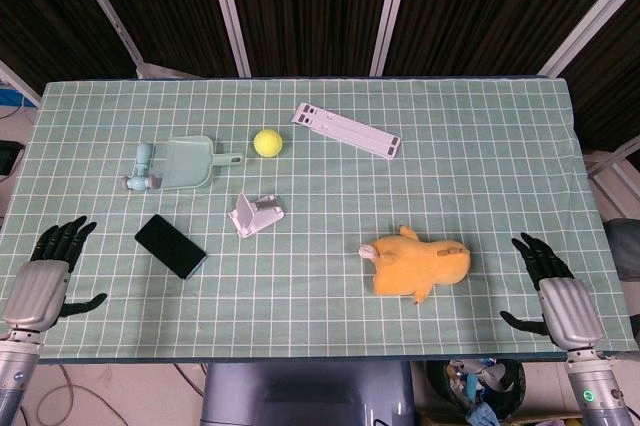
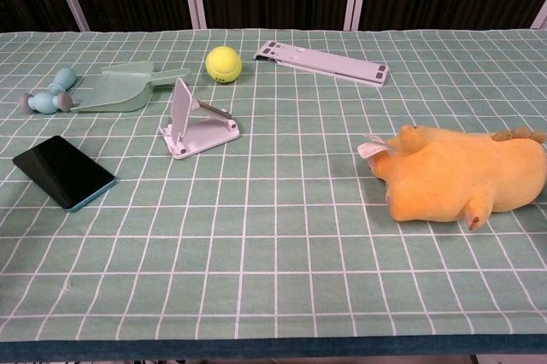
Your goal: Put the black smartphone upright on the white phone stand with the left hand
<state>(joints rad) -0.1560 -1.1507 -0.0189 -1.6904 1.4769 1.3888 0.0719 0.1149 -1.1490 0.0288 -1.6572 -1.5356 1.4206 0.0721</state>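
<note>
Both hands idle at the near table edge, nothing held. Left hand [image 1: 52, 264] has fingers spread, empty; right hand [image 1: 548, 281] same, far off on the other side, not needed.

Phone [image 1: 171, 245] lies flat, screen up, just ahead and to the inside of the left hand, apart from it. Stand [image 1: 255, 214] sits beyond the phone, further inward, back plate tilted up, slot free. Near but not touching.

Step looks like pre-reach: pickup not started.

Next move, my read: left hand goes forward and inward over the phone, grips by the long edges. It's flat on cloth, so getting fingers under an edge is the tricky part. Then rotate upright, carry inward to the stand, seat bottom edge on the lip.
</note>
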